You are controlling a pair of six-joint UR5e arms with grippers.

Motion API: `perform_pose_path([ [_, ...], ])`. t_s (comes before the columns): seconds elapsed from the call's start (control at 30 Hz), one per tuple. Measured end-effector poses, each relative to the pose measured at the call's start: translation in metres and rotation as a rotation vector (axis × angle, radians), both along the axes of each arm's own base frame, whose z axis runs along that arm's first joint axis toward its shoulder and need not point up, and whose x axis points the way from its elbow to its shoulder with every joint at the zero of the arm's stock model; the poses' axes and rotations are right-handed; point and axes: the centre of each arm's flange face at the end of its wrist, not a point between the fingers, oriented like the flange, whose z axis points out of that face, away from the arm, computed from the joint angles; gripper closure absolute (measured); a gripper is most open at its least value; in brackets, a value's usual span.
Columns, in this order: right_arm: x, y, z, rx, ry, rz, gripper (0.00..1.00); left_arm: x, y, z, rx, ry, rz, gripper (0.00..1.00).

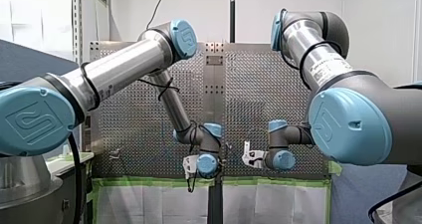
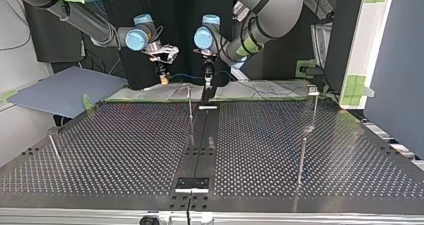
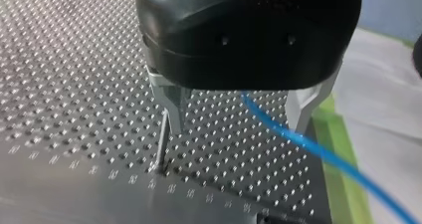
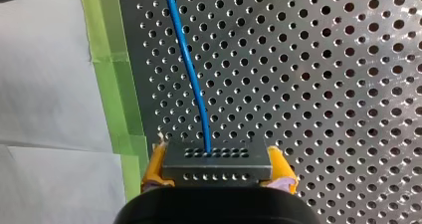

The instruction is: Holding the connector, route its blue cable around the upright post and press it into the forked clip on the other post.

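- One connector [image 4: 217, 160], dark with two rows of holes, is clamped between the yellow pads of my right gripper [image 4: 217, 167], near the green tape [image 4: 107, 59] at the table's edge.
- One blue cable [image 4: 186, 59] runs from it and passes loose between my left gripper's [image 3: 236, 117] two metal fingers, which are spread wide and grip nothing.
- Four thin posts [image 2: 190, 102] stand on the table [image 2: 125, 135]; the one far back at the top view's right carries the clip [image 2: 312, 89].

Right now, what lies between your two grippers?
The blue cable, strung from the connector in my right gripper to my left gripper; the top view shows it.
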Motion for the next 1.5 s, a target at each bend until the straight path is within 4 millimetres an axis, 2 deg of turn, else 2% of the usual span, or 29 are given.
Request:
perform_pose_path([
  [0.47, -0.002, -0.004, 0.001, -0.015, 0.000, 0.005, 1.00, 0.008, 0.012, 0.004, 0.015, -0.036, 0.121, 0.01],
  [0.97, 0.003, 0.000, 0.001, -0.014, -0.001, 0.026, 1.00, 0.012, 0.009, 0.007, 0.030, -0.074, 0.117, 0.01],
  [1.03, 0.004, 0.001, 0.001, -0.013, -0.001, 0.027, 1.00, 0.012, 0.009, 0.007, 0.037, -0.076, 0.116, 0.09],
  [1.17, 0.004, 0.001, 0.001, -0.012, 0.000, 0.028, 1.00, 0.013, 0.009, 0.007, 0.038, -0.079, 0.116, 0.12],
  [1.2, 0.004, 0.001, 0.001, -0.012, 0.000, 0.028, 1.00, 0.013, 0.009, 0.007, 0.037, -0.079, 0.117, 0.29],
  [1.23, 0.004, 0.001, 0.001, -0.011, 0.000, 0.028, 1.00, 0.013, 0.009, 0.007, 0.036, -0.079, 0.119, 0.42],
  [1.27, 0.004, 0.001, 0.001, -0.011, 0.000, 0.028, 1.00, 0.013, 0.009, 0.007, 0.035, -0.079, 0.121, 0.42],
  [1.33, 0.004, 0.002, 0.001, -0.010, 0.001, 0.029, 1.00, 0.013, 0.009, 0.007, 0.034, -0.079, 0.125, 0.61],
  [1.37, 0.004, 0.002, 0.001, -0.010, 0.001, 0.029, 1.00, 0.013, 0.010, 0.007, 0.033, -0.079, 0.126, 0.61],
  [1.43, 0.004, 0.002, 0.001, -0.010, 0.001, 0.029, 1.00, 0.012, 0.009, 0.007, 0.032, -0.079, 0.126, 0.72],
  [1.5, 0.004, 0.002, 0.001, -0.010, 0.001, 0.029, 1.00, 0.012, 0.009, 0.007, 0.030, -0.079, 0.125, 0.76],
])
